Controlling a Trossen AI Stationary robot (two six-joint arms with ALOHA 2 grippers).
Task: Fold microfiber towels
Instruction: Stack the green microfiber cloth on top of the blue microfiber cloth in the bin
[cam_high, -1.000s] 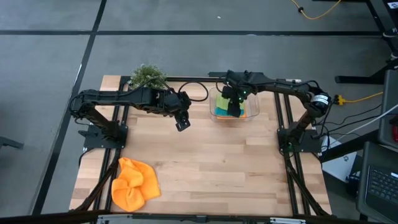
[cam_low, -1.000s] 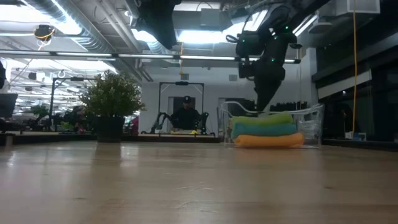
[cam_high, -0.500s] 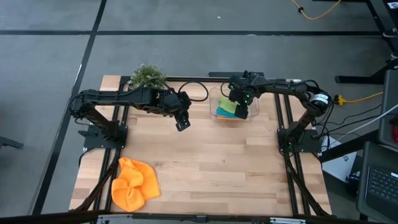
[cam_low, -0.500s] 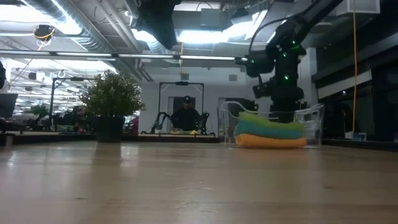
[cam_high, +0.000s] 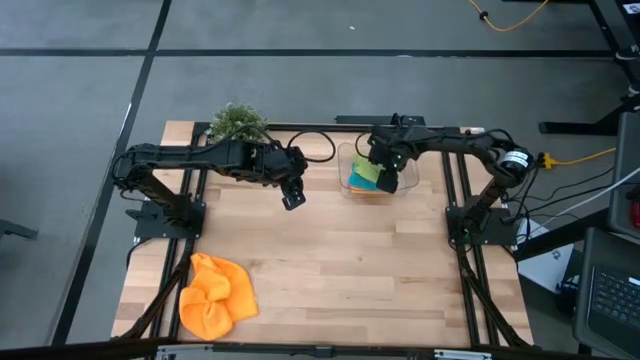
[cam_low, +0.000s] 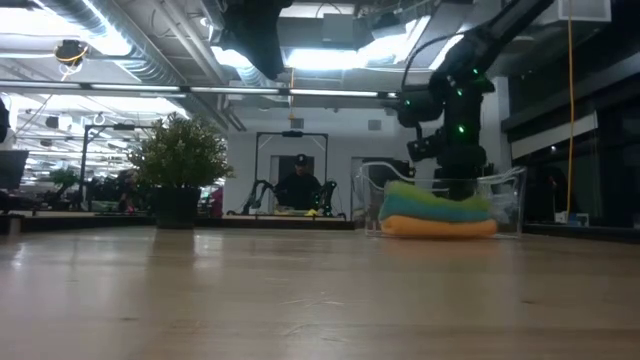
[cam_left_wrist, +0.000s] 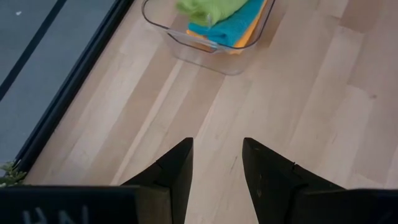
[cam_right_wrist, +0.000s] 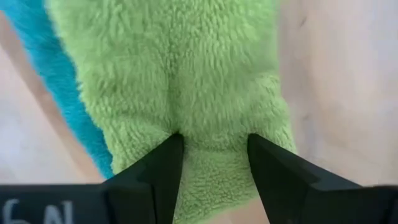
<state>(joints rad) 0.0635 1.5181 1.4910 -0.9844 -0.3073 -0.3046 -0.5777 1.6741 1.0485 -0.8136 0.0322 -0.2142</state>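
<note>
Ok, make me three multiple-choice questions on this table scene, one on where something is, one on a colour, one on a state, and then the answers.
1. Where does the loose orange towel lie?
A. in the tub
B. on the table's near left corner
C. beside the plant

2. Which towel tops the stack in the clear plastic tub?
A. lime green
B. teal blue
C. orange

3. How do the right gripper's jaws stand?
A. high above the table
B. on the bare table
C. set into the lime green towel

Answers: B, the orange towel is crumpled by the left arm's base. A, the lime green towel lies over the teal one in the tub. C, the right gripper has fuzzy green pile bunched between its jaws.
</note>
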